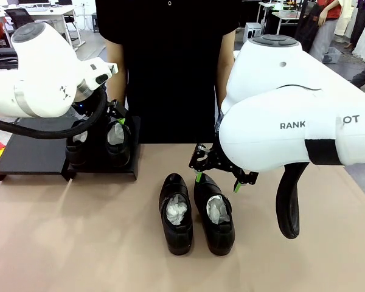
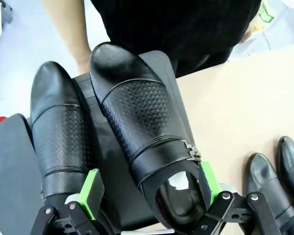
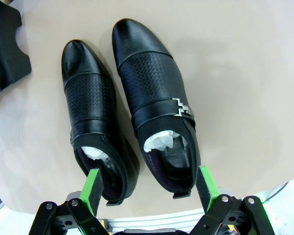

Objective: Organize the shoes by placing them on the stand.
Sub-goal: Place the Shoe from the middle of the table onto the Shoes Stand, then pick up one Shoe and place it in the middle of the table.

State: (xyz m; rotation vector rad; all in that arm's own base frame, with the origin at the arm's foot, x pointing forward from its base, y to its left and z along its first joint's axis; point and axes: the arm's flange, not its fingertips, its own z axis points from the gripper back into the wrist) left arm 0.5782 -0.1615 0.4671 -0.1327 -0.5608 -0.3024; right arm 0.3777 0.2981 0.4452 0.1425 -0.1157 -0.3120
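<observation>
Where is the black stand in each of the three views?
Front view: the stand lies at the left edge.
Left wrist view: the stand covers the left and centre.
Right wrist view: the stand is in the top-left corner.
Shared landmark: the shoe pair on the table.

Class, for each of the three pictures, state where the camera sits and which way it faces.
Front: between the arms, facing across the table at the person; left arm and right arm show.
Left wrist: on the left arm, looking down the open left gripper at two shoes on the stand.
Right wrist: looking down the open right gripper at the other pair on the table.
Shared: front and left wrist both show the stand.
</observation>
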